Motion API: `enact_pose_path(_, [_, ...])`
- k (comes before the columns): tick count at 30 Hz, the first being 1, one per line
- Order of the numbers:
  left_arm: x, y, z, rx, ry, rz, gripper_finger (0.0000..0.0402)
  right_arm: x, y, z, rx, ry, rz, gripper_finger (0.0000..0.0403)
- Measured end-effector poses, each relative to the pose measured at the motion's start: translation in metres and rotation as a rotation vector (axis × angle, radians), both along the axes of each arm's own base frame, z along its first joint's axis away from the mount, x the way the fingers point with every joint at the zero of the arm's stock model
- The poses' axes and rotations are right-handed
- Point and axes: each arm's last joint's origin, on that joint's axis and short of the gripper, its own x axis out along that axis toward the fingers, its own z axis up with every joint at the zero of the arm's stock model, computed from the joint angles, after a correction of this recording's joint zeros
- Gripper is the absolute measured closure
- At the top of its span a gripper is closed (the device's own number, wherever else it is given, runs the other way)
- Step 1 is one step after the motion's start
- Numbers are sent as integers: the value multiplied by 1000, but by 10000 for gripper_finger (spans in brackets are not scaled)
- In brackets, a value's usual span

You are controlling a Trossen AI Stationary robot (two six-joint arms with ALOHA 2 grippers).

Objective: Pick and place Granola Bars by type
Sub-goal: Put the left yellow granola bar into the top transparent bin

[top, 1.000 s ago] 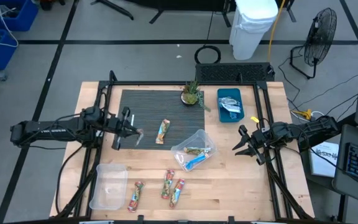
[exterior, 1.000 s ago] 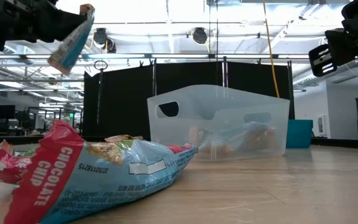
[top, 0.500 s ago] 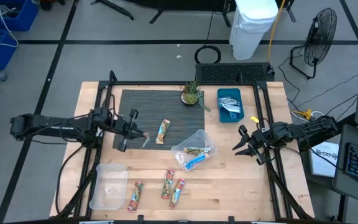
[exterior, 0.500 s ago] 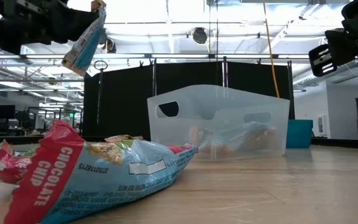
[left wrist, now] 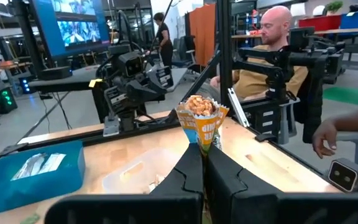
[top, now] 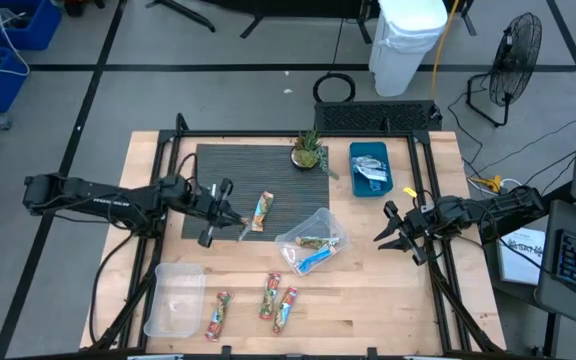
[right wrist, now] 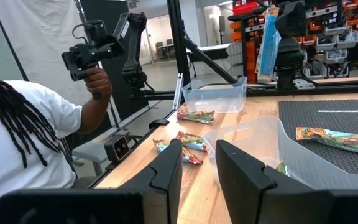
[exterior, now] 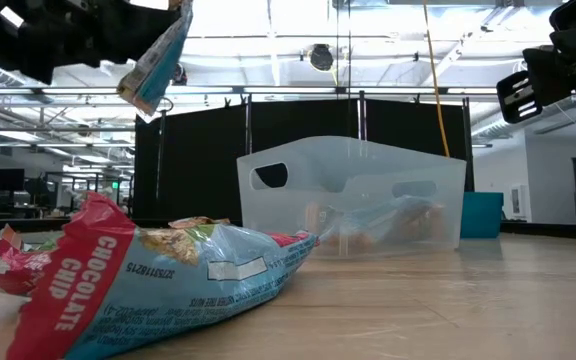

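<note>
My left gripper (top: 231, 217) hangs above the dark mat (top: 268, 165), shut on an orange-and-teal granola bar (left wrist: 202, 122), which the low view also shows (exterior: 156, 58). Another bar (top: 261, 211) lies flat on the mat just to the right of it. Three bars (top: 270, 297) lie on the wood near the front edge. An angled clear tub (top: 313, 240) holds more bars, and silvery ones lie in the blue tray (top: 370, 167). My right gripper (top: 393, 233) waits open at the table's right side. My left gripper pinches one end of the bar (left wrist: 204, 147) between its two shut fingers (left wrist: 188, 174), which come in level from the table's left. The bar is lifted clear of the mat. Its free end (exterior: 140, 92) slants down below the fingers.
An empty clear tub (top: 175, 298) stands at the near left. A small potted plant (top: 308, 150) sits at the mat's far edge. A red-and-blue chocolate chip bar (exterior: 148, 280) lies close before the low camera. People stand and sit beyond the table's right side.
My left gripper has carried the bar toward the table's right edge, over the mat and nearer the bar lying there and the angled tub. The bar has stayed held and clear of the table. The right arm has kept still.
</note>
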Motion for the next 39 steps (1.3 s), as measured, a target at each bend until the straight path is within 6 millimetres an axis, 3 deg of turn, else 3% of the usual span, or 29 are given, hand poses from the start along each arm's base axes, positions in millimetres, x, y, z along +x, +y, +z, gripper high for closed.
enact_pose_path(20, [86,-6,30,69,139,-30,392,0,0,0,0,0,0,314])
enact_pose_path(31, [122,-1,21,81,187,96,396,0,0,0,0,0,0,314])
enact_pose_path(39, [142,-6,11,71,217,78,396,0,0,0,0,0,0,314])
